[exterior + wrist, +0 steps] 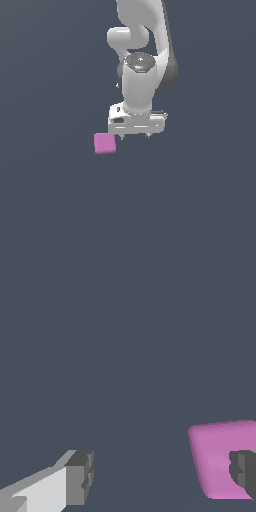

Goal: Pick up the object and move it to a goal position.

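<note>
The object is a small pink-magenta cube (pixel 104 143) resting on the dark grey floor. It sits just off the exterior view's left of my white gripper (pixel 135 135), slightly nearer the camera. In the wrist view my gripper (pixel 162 474) is open, its dark fingertips (pixel 80 477) spread wide with bare floor and part of the cube between them. The cube (pixel 215 453) lies off to one side there, cut by the picture's edge. One fingertip overlaps the cube's face in that view. Nothing is held.
The white arm (pixel 142 55) rises behind the gripper toward the top of the exterior view. Plain dark grey floor (pixel 50 200) surrounds the cube and gripper. No goal marker shows.
</note>
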`<state>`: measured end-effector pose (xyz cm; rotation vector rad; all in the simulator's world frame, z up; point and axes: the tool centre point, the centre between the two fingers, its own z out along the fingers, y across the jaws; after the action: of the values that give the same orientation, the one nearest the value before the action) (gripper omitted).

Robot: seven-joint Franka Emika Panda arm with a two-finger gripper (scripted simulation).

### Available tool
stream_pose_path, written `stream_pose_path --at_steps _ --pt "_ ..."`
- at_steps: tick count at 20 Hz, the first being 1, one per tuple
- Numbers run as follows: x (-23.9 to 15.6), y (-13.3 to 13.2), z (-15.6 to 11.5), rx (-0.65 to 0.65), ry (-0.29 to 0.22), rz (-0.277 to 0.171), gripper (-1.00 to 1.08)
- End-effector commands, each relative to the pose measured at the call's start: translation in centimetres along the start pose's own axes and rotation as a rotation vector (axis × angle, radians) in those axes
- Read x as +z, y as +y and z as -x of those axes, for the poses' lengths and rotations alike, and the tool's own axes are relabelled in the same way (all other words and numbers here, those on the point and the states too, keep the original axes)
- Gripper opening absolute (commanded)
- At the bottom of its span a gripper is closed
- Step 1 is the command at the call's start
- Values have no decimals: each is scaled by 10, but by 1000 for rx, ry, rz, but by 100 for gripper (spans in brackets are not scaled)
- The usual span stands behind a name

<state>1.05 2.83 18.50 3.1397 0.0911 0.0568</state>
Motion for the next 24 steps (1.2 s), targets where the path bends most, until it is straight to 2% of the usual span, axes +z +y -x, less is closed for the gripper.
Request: stream_pose_path --at_steps 1,12,24 --pt "0 0 0 0 0 0 100" --pt "0 0 0 0 1 0 100" --pt "-17 -14 -7 6 29 -25 100"
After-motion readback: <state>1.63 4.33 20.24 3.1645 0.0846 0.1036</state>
